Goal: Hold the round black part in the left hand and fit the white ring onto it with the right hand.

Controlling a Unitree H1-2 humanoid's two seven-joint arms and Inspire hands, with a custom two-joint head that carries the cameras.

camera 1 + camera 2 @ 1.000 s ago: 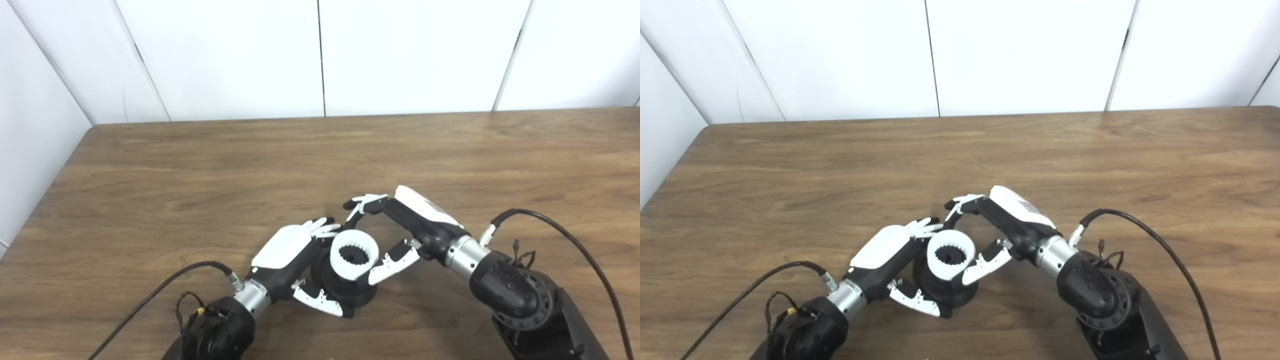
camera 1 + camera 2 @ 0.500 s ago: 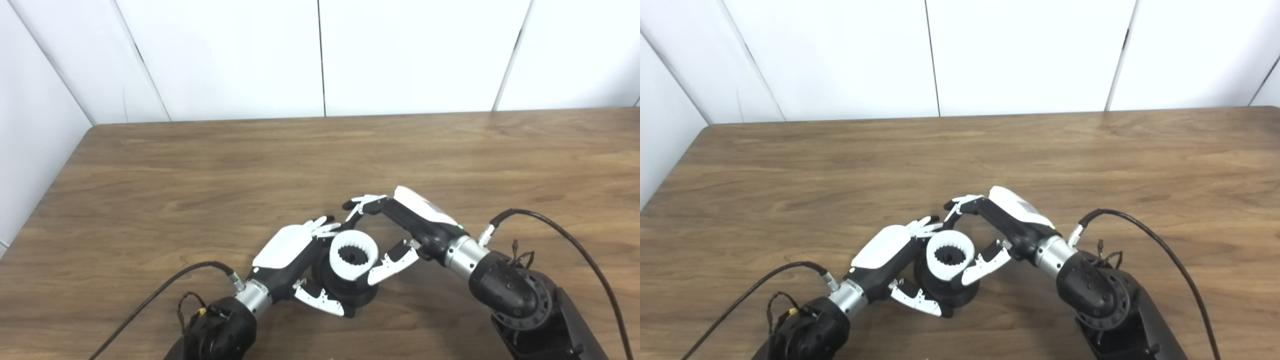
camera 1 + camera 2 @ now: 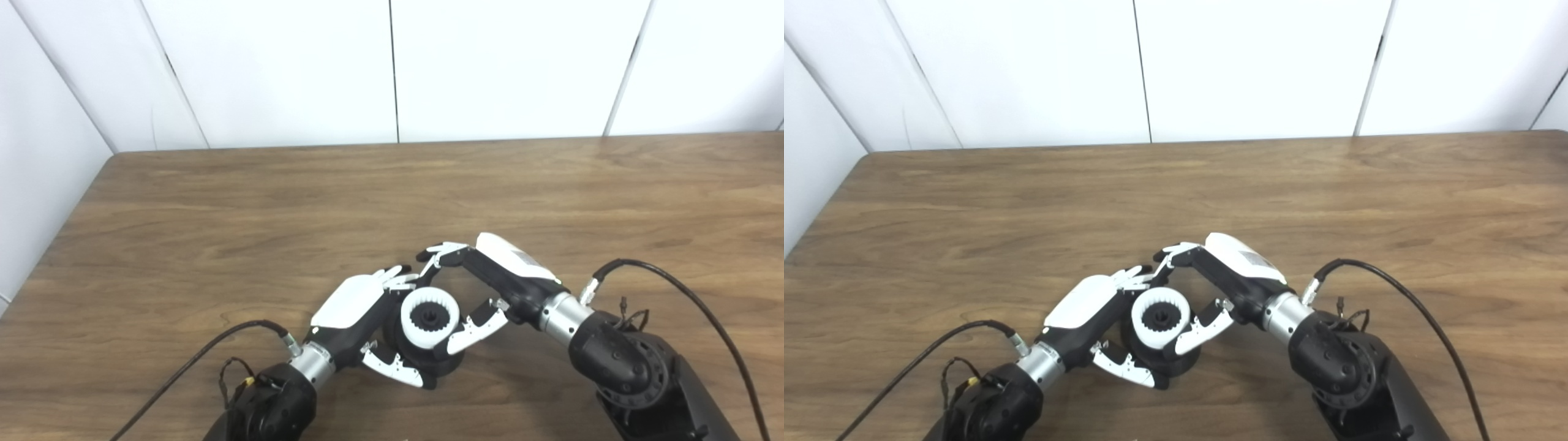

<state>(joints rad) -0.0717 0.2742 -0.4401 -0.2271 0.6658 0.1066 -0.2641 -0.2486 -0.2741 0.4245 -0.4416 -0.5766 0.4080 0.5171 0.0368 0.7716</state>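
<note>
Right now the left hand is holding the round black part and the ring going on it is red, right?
Not quite. The ring is white, not red, as the left eye view shows. The left hand does hold the round black part.

We look down from head height, both views facing forward over bench (image 3: 245, 202) toward white panelled wall (image 3: 490, 67). Left eye view sits slightly left, right eye view slightly right; scene appears shifted leftward in right eye view. We share nearly all: bench top, wall, both arms entering at bottom edge. Left robot hand (image 3: 361, 306) and right robot hand (image 3: 1213, 282) lie near, low in centre.
</note>
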